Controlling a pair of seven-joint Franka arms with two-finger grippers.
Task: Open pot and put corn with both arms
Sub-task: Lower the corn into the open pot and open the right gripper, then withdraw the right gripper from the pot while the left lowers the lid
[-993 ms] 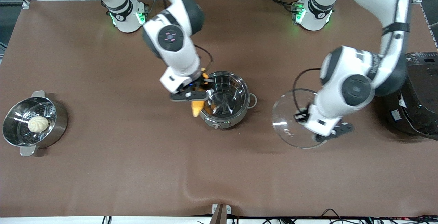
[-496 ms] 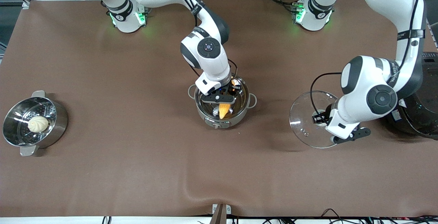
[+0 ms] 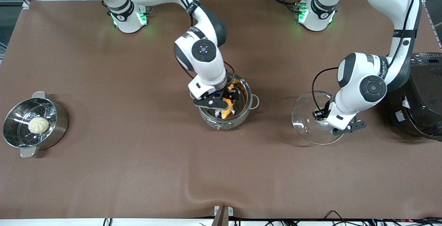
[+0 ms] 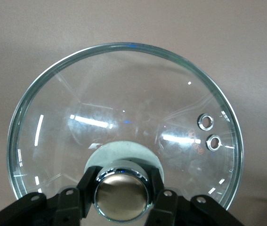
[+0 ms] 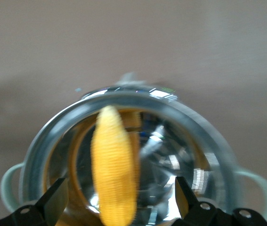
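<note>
- Corn (image 3: 227,106), a yellow-orange tapered cob, lies inside the open pot (image 3: 241,114), tilted against its wall. I judge it light, stiff and ridged, easy to pinch at mid-length.
- Right tool (image 3: 221,102) hangs over the pot; in the right wrist view its fingers (image 5: 54,198) stand apart, clear of the cob.
- Glass lid (image 3: 307,119), toward the left arm's end of the tabletop (image 3: 138,170), looks fragile and slippery; the knob (image 4: 121,191) is the hold.
- Left tool (image 4: 121,194) is clamped on that knob.
</note>
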